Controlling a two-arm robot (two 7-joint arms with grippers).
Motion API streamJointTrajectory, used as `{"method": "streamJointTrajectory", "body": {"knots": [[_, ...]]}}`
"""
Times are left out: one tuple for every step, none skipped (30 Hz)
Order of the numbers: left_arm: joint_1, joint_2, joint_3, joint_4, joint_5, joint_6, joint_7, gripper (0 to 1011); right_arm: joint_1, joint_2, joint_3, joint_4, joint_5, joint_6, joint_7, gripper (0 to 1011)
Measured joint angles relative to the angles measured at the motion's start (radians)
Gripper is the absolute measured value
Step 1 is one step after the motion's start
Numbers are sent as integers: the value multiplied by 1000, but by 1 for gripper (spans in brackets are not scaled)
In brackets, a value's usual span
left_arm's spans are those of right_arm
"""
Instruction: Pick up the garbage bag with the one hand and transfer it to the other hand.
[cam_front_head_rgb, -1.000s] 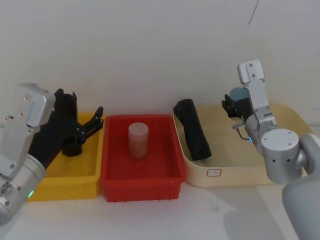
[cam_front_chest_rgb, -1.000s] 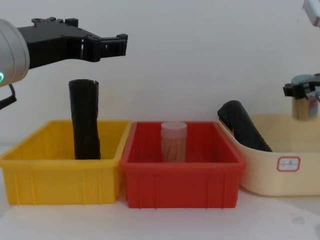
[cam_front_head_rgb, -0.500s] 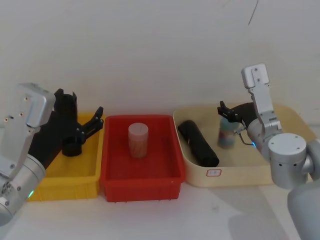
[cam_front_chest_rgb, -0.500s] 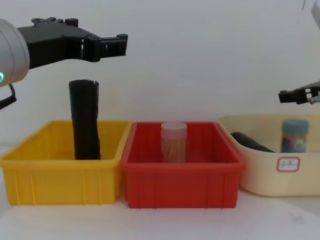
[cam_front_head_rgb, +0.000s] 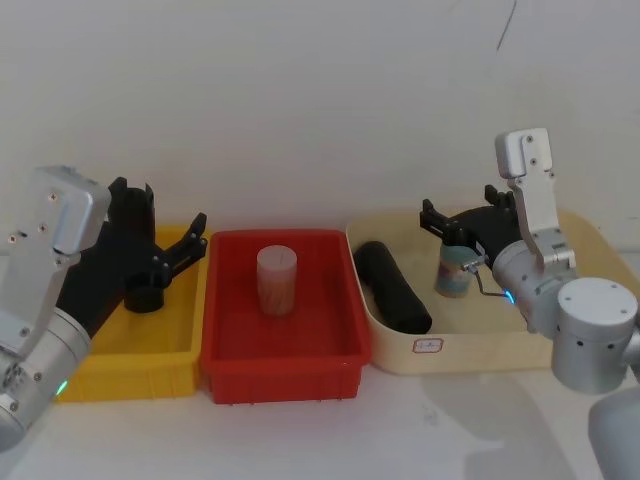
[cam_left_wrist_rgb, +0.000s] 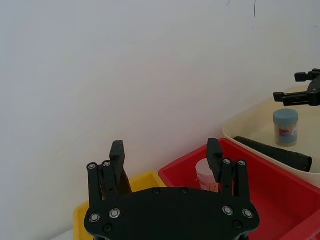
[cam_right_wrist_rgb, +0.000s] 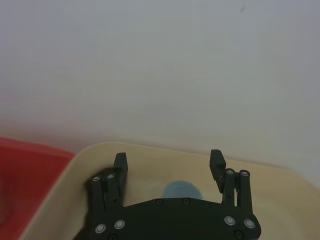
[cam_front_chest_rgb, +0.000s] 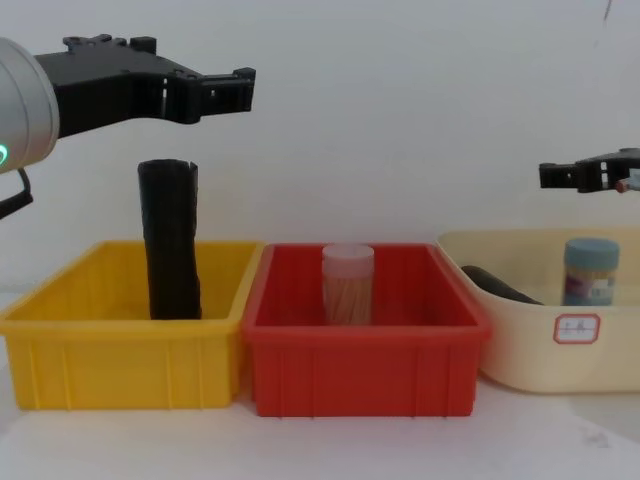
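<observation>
My left gripper (cam_front_chest_rgb: 235, 90), the long black one on the fat silver wrist with the green light, hangs high over the yellow plastic bin (cam_front_chest_rgb: 60, 345) with its two slim fingers spread wide and nothing between them. Under it stands the tall black ribbed roll of garbage bags (cam_front_chest_rgb: 169, 240), upright near the back of the yellow bin and poking up well past the rim. There is bare air between the top of the roll and my fingers, and more bare wall behind. Next to the yellow bin, side touching side, sits the red plastic bin (cam_front_chest_rgb: 360, 350) with a clear round jar of thin sticks (cam_front_chest_rgb: 347, 283) standing in its middle. To the right of that is the cream tray with rounded corners (cam_front_head_rgb: 470, 345), with a small white label on its front wall. A second black roll (cam_front_head_rgb: 393, 286) lies flat along the tray's left side, close to the wall, and a small jar with a blue lid (cam_front_head_rgb: 455, 270) stands near it with a gap between them. My right gripper (cam_front_head_rgb: 432, 216), long and black on its silver wrist with the blue light, hovers above that jar, fingers wide apart and holding nothing
</observation>
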Motion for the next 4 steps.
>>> {"method": "streamJointTrajectory", "body": {"knots": [[0, 0, 0, 0, 0, 0, 0, 1000, -6, 1, 0, -9, 4, 1, 7, 1000], [0, 0, 0, 0, 0, 0, 0, 1000, -19, 4, 1, -29, 13, 4, 21, 1000], [0, 0, 0, 0, 0, 0, 0, 1000, -25, 5, 1, -38, 19, 5, 29, 1000], [0, 0, 0, 0, 0, 0, 0, 1000, -37, 8, 1, -57, 28, 8, 46, 1000]]}}
